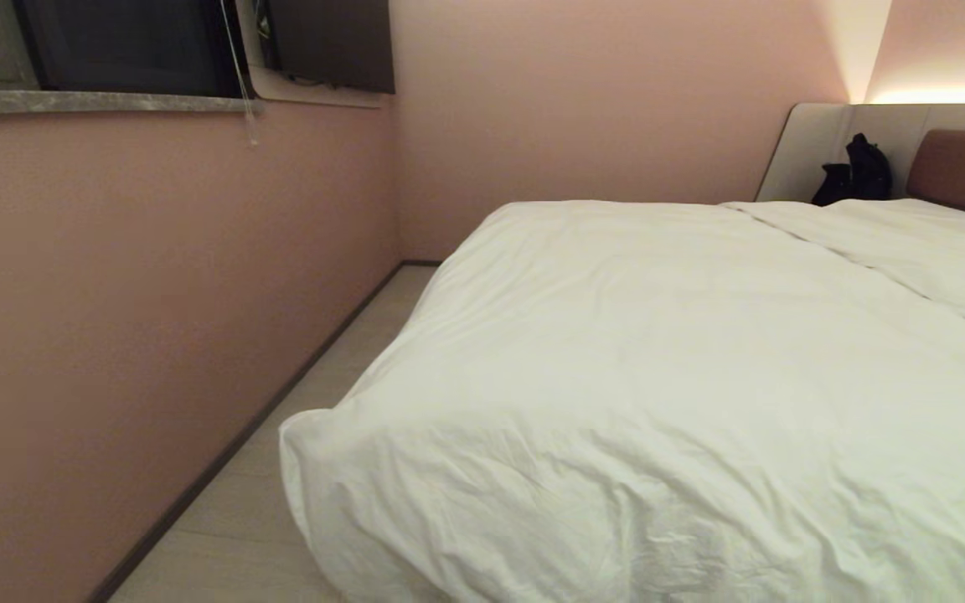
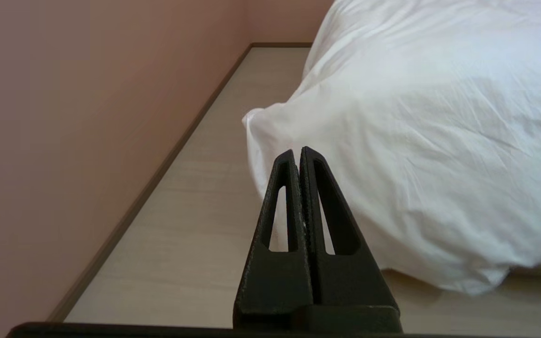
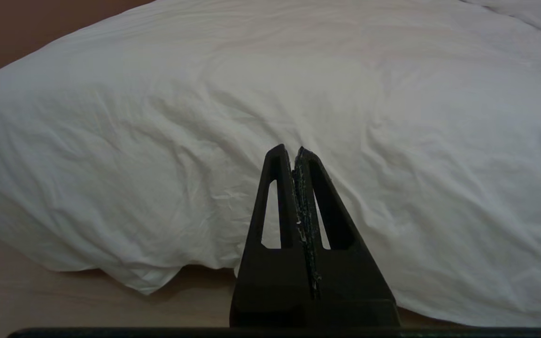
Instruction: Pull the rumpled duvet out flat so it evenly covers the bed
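Pink wall (image 1: 156, 293) and floor (image 1: 298, 469) at left, left gripper (image 2: 297, 152) pressed closed and empty near the duvet (image 1: 658, 377) corner, duvet spread over the bed (image 1: 964, 167), right gripper (image 3: 294, 151) closed, empty, facing its near edge, black bag (image 1: 855, 172) by headboard

Head view: high, from beside the bed (image 1: 964, 172) near its foot end, looking forward and down across the duvet (image 1: 667, 368) toward the far wall; wall (image 1: 114, 318) and floor strip (image 1: 281, 494) on the left.

Left wrist view: at about bed height, sighting past the closed left gripper (image 2: 297, 152) at the duvet's foot-end left corner and down the same floor strip beside the wall.

Right wrist view: at about bed height, close in, facing the near side edge of the duvet past the closed right gripper (image 3: 293, 151).

Shared by all three: drooping near side edge of the duvet; left corner in head and left wrist views.
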Robot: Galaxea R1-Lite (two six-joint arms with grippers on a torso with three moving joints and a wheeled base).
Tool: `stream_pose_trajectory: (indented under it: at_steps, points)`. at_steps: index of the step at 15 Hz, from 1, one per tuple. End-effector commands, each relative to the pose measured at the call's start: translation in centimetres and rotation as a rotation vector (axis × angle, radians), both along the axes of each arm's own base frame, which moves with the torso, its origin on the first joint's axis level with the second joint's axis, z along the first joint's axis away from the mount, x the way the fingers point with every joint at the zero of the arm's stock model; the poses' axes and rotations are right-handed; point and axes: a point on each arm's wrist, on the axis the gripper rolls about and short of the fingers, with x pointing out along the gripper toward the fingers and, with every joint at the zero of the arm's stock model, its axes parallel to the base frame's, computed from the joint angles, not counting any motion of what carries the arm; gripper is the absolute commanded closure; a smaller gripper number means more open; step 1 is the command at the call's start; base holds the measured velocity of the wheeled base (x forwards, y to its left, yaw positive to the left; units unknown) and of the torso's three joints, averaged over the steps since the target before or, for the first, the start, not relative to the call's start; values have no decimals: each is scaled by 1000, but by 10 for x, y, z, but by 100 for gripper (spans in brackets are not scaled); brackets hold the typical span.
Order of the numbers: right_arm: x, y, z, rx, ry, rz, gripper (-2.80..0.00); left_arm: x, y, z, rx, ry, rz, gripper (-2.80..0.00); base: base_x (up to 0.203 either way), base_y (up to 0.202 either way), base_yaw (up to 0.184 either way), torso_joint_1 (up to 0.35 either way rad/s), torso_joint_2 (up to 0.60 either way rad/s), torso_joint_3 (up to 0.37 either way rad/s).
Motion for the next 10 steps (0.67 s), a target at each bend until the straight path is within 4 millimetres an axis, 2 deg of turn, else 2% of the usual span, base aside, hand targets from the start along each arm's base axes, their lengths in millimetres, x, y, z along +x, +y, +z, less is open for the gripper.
stream_pose_trajectory:
  at_steps: [1,5,10]
  points:
    - [0,0,0,-1,1,1,0,0,0,0,0,1,0,0,-195,0,-4,-2,-2,-5]
    - [0,0,0,-1,1,1,0,0,0,0,2,3,-1,0,-184,0,0,0,4,5]
    - [0,0,0,-1,1,1,0,0,0,0,2,3,-1,0,-18,0,0,-1,0,0]
